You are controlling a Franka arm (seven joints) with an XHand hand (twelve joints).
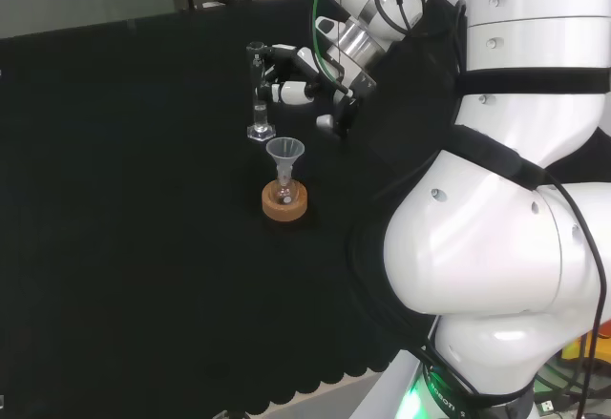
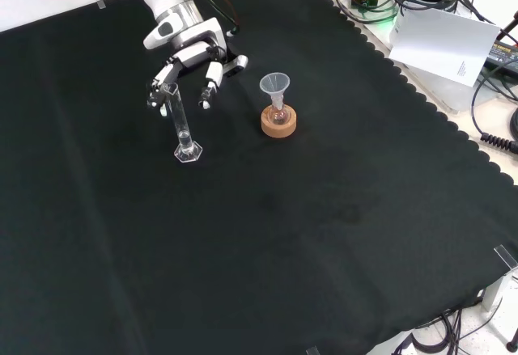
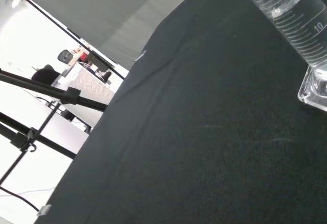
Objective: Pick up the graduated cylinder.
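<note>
Closing round the top of the graduated cylinder (image 2: pixel 183 124), which stood on the desk (image 2: pixel 324 234) to the left of the cork stand (image 2: pixel 279 123), the hand (image 2: pixel 188 62) needed its half-curled fingers (image 2: pixel 209 80) seated evenly before lifting straight up.

The graduated cylinder (image 3: pixel 296 25) is cut off by the top and right edges of the wrist view; its mouth and part of its base lie outside the frame. In the front view, upper left, contact between the hand (image 2: pixel 188 68) and the cylinder's top cannot be determined. The small flask (image 2: pixel 280 115) on the cork ring (image 2: pixel 279 124) is too small to show its contents.
</note>
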